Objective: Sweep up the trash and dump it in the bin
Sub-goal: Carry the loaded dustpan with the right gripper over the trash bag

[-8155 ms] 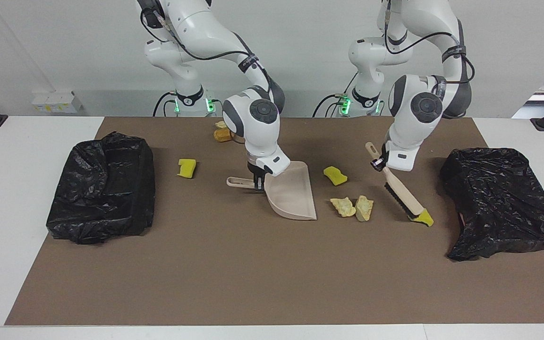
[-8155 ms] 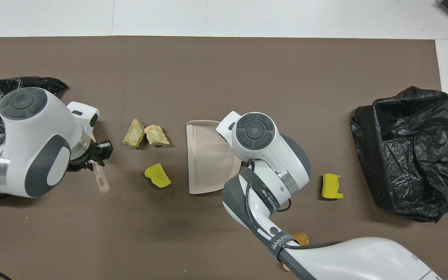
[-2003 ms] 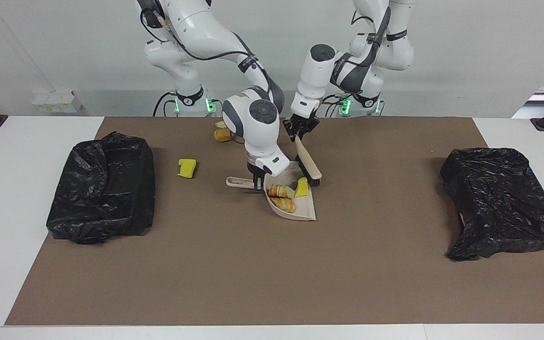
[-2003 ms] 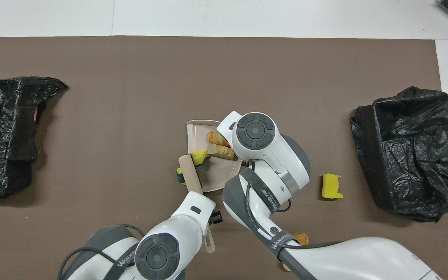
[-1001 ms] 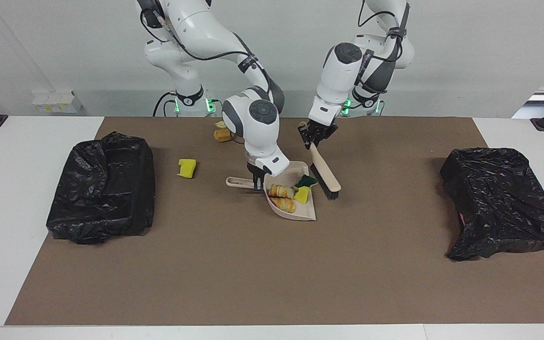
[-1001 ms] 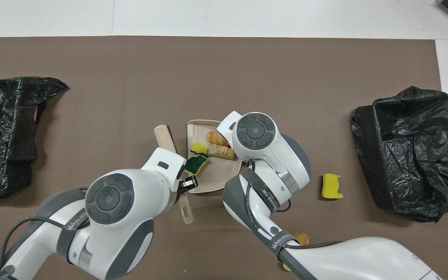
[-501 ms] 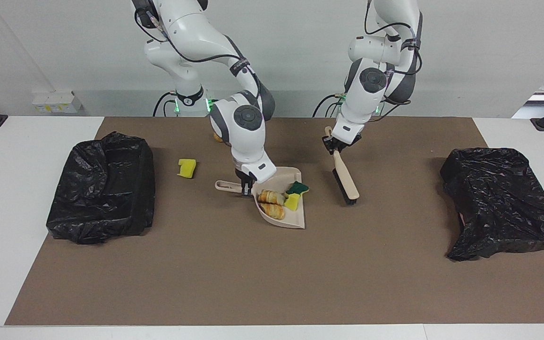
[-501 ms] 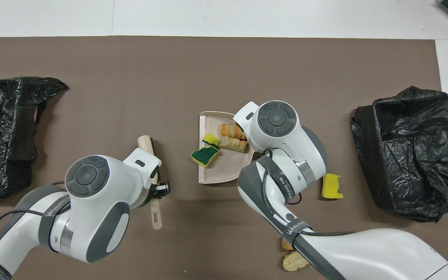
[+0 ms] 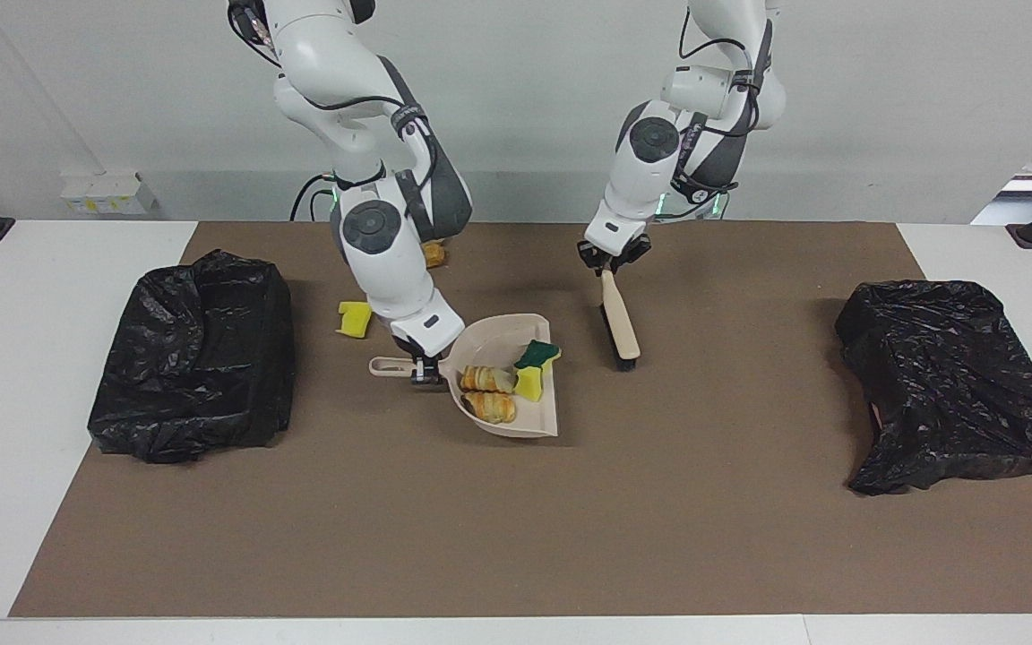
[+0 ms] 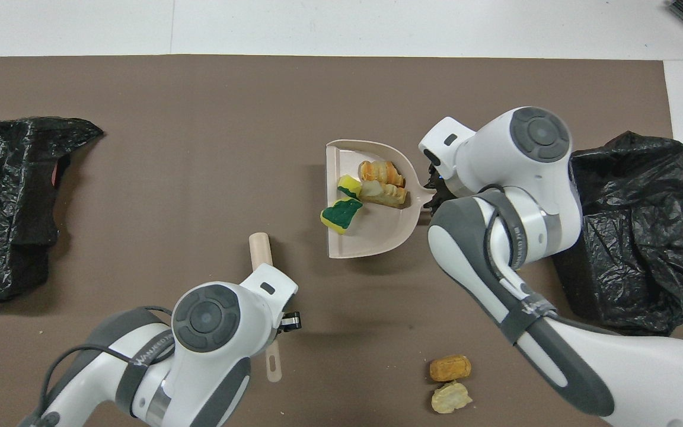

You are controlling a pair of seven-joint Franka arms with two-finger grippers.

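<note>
My right tool (image 9: 427,369) gripped dustpan (image 9: 516,421) handle, pan lifted over mat w/ 4 trash bits in it: 2 orange-brown chunks (image 9: 487,394), 2 yellow sponges (image 9: 534,369). My left tool (image 9: 610,262) clamped brush (image 9: 620,325) handle, bristle end down by pan. One sponge (image 9: 355,319) on mat btwn right arm and bin bag (image 9: 193,358). 2 chunks (image 10: 450,382) lay nearer my bases.
</note>
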